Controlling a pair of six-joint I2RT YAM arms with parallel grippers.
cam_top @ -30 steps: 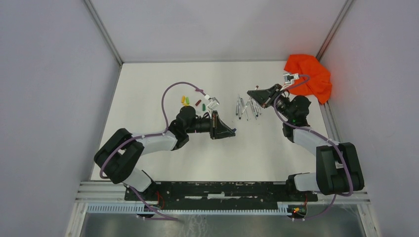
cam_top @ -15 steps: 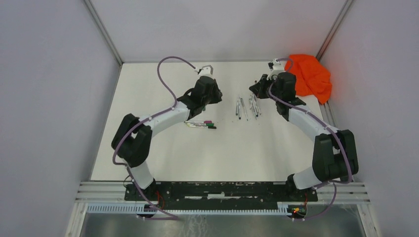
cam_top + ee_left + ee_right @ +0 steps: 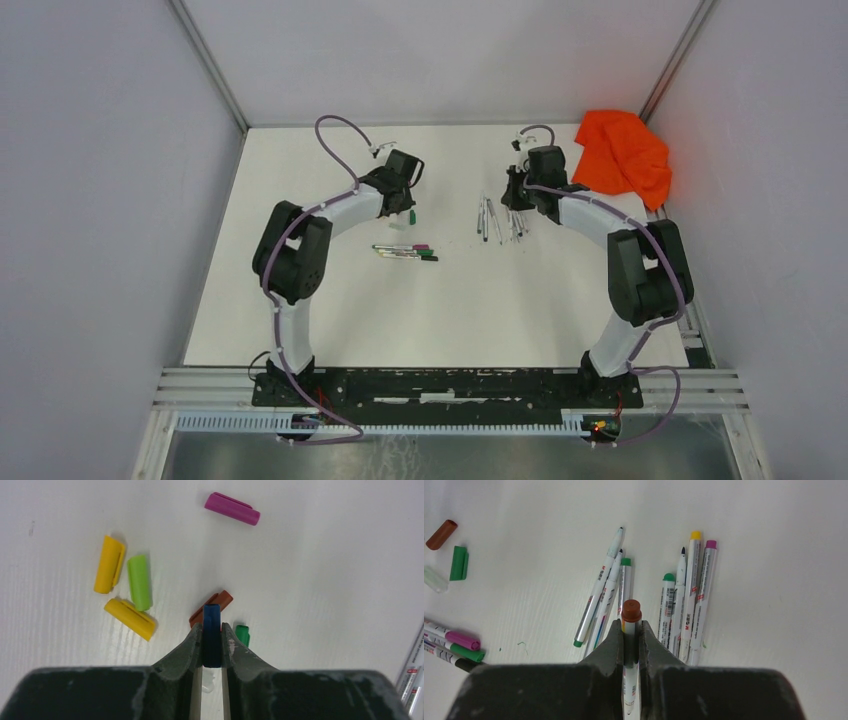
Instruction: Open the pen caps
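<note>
My left gripper (image 3: 212, 627) is shut on a blue pen cap (image 3: 211, 614), held just above the table. Loose caps lie around it: a magenta one (image 3: 232, 508), two yellow ones (image 3: 109, 564), a light green one (image 3: 139, 581), a dark red one (image 3: 224, 599) and a dark green one (image 3: 242, 634). My right gripper (image 3: 631, 625) is shut on a white pen barrel with a brown-red end (image 3: 631, 611), above a group of uncapped pens (image 3: 684, 600). In the top view the left gripper (image 3: 405, 198) and right gripper (image 3: 514, 195) are both at the back of the table.
Three capped pens (image 3: 405, 251) with magenta, green and black caps lie mid-table; they also show in the right wrist view (image 3: 454, 647). An orange cloth (image 3: 625, 155) lies at the back right corner. Grey walls enclose the white table (image 3: 450, 310).
Both arms have stretched towards the back of the table. The left gripper has come over the loose caps, the right gripper over the uncapped pens.
</note>
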